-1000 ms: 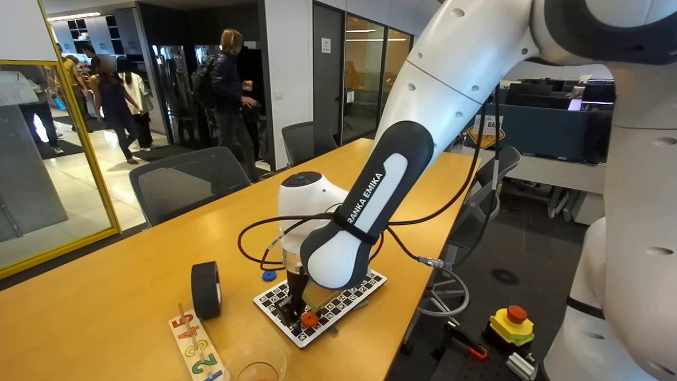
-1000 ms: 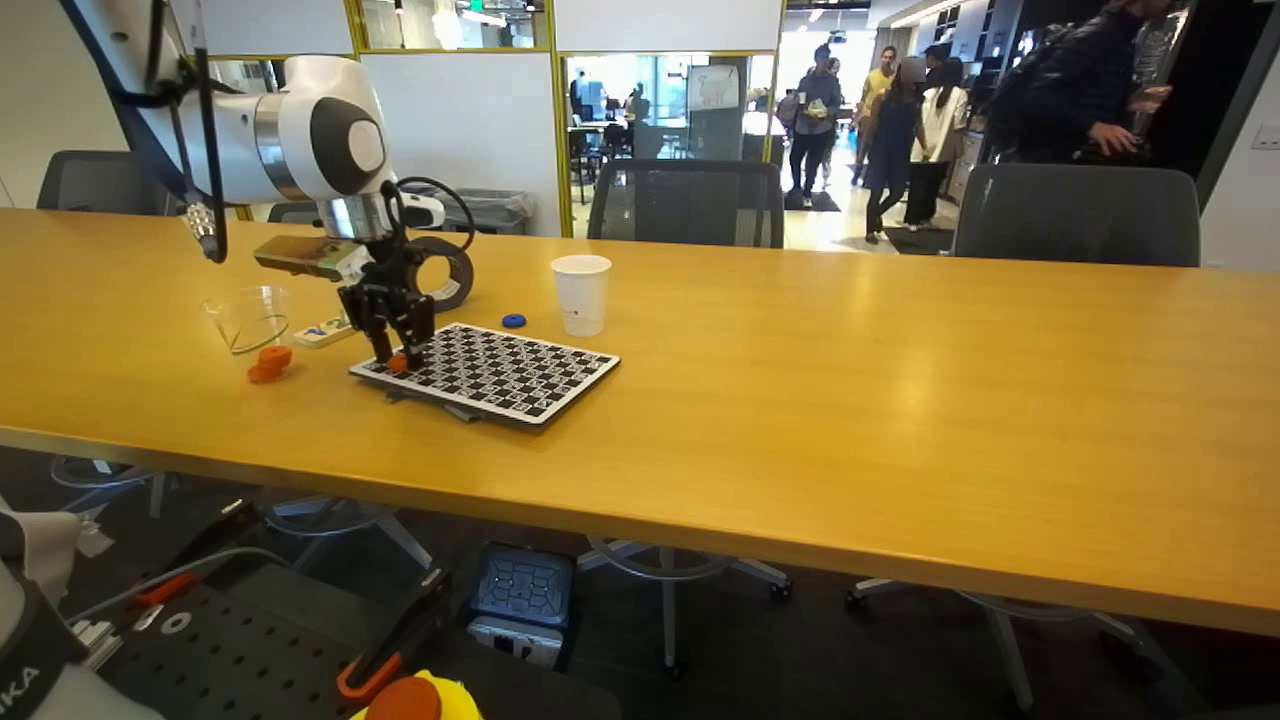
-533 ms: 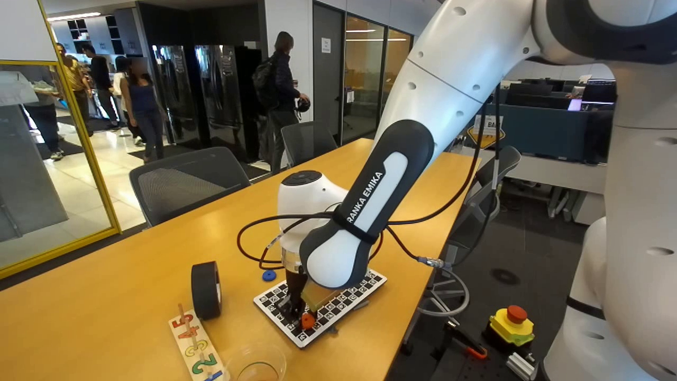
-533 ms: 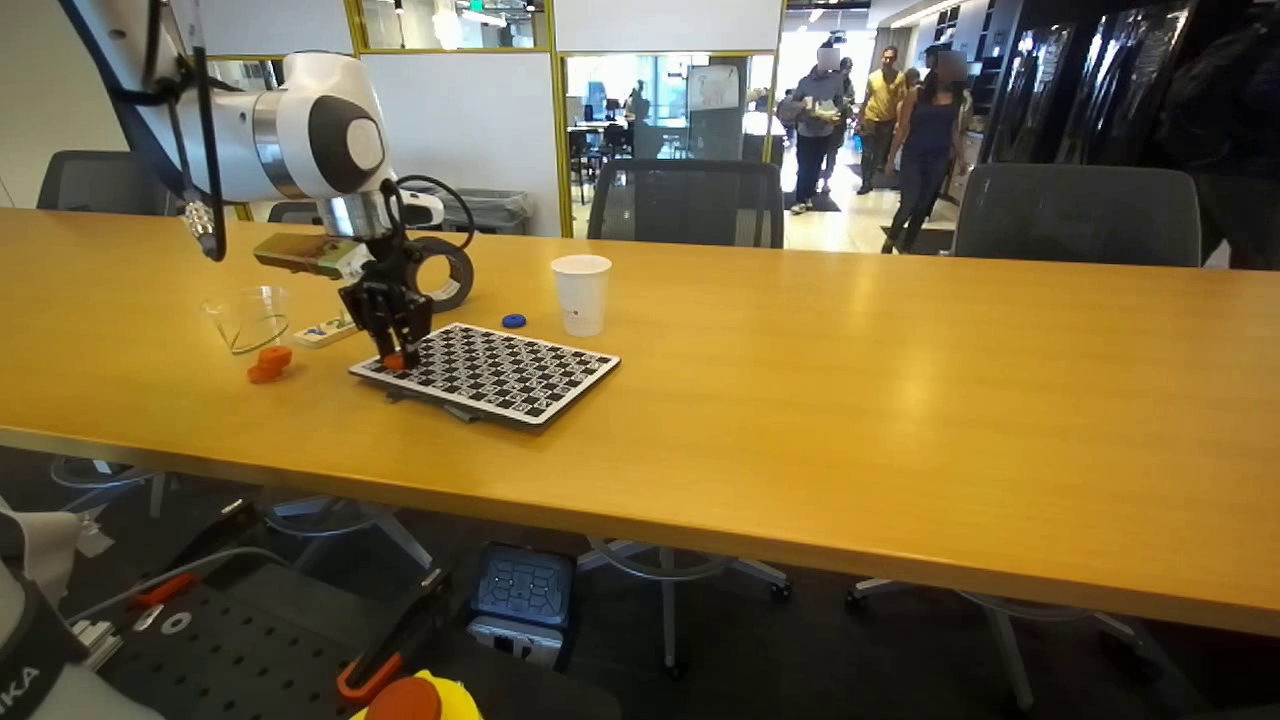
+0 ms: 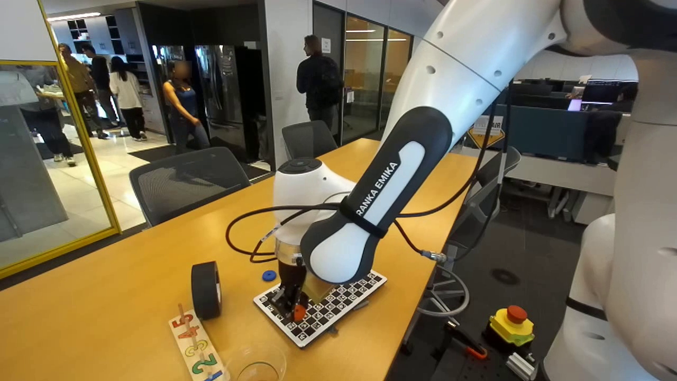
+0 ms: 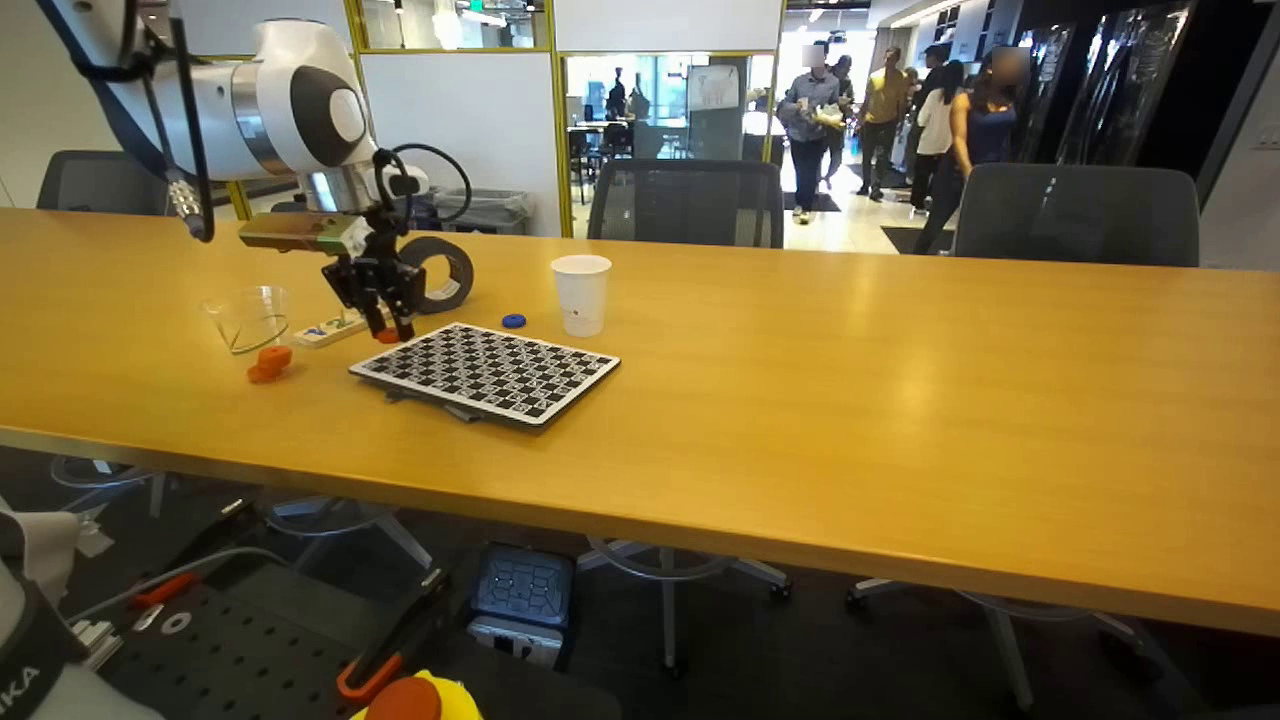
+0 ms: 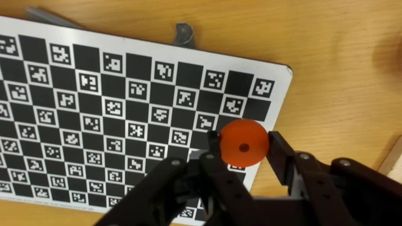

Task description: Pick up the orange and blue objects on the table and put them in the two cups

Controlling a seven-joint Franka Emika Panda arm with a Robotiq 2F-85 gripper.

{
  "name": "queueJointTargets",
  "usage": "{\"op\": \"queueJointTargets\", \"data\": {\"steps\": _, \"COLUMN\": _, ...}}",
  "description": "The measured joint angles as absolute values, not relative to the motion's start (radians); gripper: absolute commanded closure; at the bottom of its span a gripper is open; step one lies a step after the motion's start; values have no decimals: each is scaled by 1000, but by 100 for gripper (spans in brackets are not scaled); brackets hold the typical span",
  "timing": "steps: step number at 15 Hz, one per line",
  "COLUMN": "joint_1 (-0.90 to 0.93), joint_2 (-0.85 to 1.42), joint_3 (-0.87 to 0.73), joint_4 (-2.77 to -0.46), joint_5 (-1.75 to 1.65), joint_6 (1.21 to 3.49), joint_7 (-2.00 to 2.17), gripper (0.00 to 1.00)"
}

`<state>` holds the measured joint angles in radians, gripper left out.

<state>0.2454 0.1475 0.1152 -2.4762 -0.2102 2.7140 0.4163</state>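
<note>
The gripper (image 7: 243, 141) grasps an orange disc (image 7: 244, 133) by opposite sides and holds it above one end of the board (image 7: 163, 135), whose face bears black and white squares. In an exterior view, two more orange pieces (image 6: 274, 357) lie close together on the table (image 6: 850, 430), near the clear cup (image 6: 245, 318). The blue disc (image 6: 513, 321), also on the table, appears between the roll (image 6: 463, 275), standing on edge, and the upright white cup (image 6: 582, 295). A number strip (image 5: 193, 344) lies just beside the roll.
</note>
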Motion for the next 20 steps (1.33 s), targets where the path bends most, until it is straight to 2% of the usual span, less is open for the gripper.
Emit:
{"op": "queueJointTargets", "data": {"steps": 8, "joint_1": 287, "joint_2": -2, "joint_3": 182, "joint_4": -2497, "joint_5": -419, "joint_6": 2641, "joint_7": 533, "gripper": 79}}
{"op": "queueJointTargets", "data": {"steps": 20, "joint_1": 333, "joint_2": -42, "joint_3": 344, "joint_4": -2520, "joint_5": -363, "joint_6": 2638, "joint_7": 348, "gripper": 79}}
